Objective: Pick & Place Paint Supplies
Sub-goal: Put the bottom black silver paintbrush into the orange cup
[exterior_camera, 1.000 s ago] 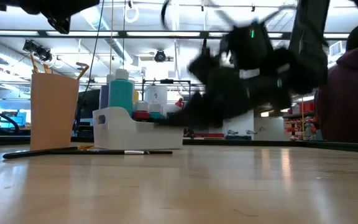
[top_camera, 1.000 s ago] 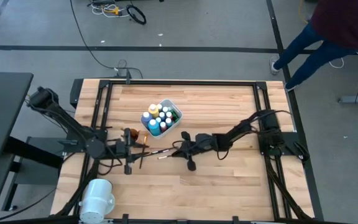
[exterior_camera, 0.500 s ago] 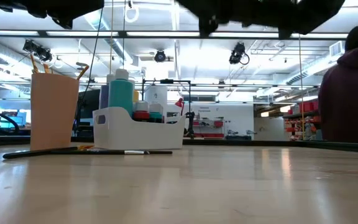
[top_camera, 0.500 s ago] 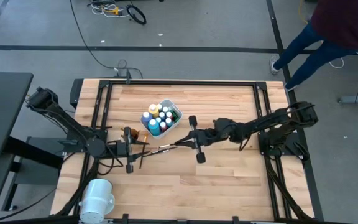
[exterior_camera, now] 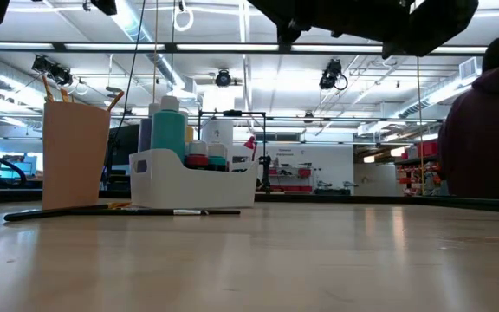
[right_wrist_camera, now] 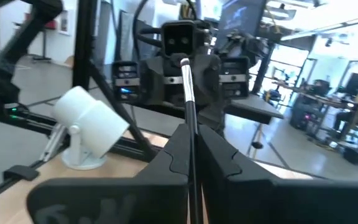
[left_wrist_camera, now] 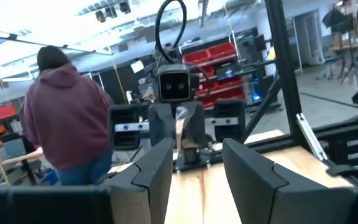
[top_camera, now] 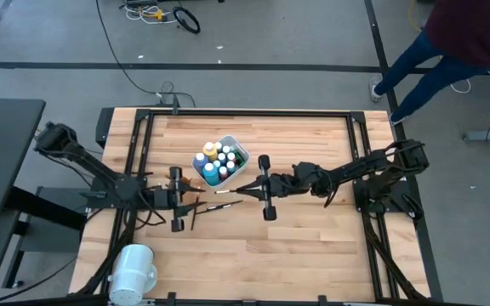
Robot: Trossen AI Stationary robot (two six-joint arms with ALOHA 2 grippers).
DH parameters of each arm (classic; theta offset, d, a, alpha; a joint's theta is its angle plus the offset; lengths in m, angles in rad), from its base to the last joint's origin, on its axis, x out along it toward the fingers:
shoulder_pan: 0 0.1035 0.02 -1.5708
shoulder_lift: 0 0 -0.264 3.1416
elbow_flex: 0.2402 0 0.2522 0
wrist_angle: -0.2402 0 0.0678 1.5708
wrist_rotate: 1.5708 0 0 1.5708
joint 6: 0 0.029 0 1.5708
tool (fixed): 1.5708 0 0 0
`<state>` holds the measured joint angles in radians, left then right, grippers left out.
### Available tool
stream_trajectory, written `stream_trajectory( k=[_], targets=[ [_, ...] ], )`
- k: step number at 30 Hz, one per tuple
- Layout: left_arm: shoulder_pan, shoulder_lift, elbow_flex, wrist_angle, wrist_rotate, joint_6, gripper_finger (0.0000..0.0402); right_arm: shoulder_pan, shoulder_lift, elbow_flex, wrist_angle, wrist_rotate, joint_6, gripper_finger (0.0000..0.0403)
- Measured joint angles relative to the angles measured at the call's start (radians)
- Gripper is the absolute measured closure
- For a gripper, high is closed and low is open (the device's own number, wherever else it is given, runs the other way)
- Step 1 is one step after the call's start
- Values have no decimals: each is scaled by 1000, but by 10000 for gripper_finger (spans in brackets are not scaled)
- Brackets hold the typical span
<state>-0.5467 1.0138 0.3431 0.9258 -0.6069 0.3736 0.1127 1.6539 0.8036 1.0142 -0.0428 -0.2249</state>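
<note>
Right gripper [top_camera: 243, 188], jaws pinched on a thin brush [right_wrist_camera: 188, 87], hangs at the white tub's [top_camera: 238, 167] five o'clock; left gripper [left_wrist_camera: 194, 165] waits open, empty. Judgement: keep the brush level, approach slowly

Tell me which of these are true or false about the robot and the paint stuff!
1. The right claw is holding a brush. True.
2. The left claw is gripping a paint bottle. False: its fingers stand apart with nothing between them.
3. The paint bottles sit inside the white tub. True.
4. The big white cylinder stands in the middle of the table. False: it is at the table's near left corner.
5. A brush lies on the table beside the tub. True.
</note>
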Motion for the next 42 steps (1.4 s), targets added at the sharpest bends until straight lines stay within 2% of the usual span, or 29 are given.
stream_trajectory(
  k=[8, 14, 19, 27, 36, 39, 42],
  targets=[
    [104, 14, 0, 31, 132, -56, 250, -1, 0, 0, 2, 7, 2, 390],
    [148, 53, 0, 88, 160, -64, 250, -1, 0, 0, 2, 9, 3, 390],
    [183, 104, 7, 147, 243, -63, 250, -1, 0, 0, 2, 9, 3, 390],
    [197, 152, 87, 132, 273, -20, 250, -1, 0, 0, 1, 9, 2, 390],
    [197, 151, 96, 103, 273, -14, 252, -1, 0, 0, 1, 9, -1, 390],
    [197, 151, 96, 103, 273, 9, 270, -1, -1, 0, 2, 9, -1, 389],
    [197, 151, 96, 103, 272, 22, 308, -1, -1, 0, 2, 9, -1, 389]
  ],
)
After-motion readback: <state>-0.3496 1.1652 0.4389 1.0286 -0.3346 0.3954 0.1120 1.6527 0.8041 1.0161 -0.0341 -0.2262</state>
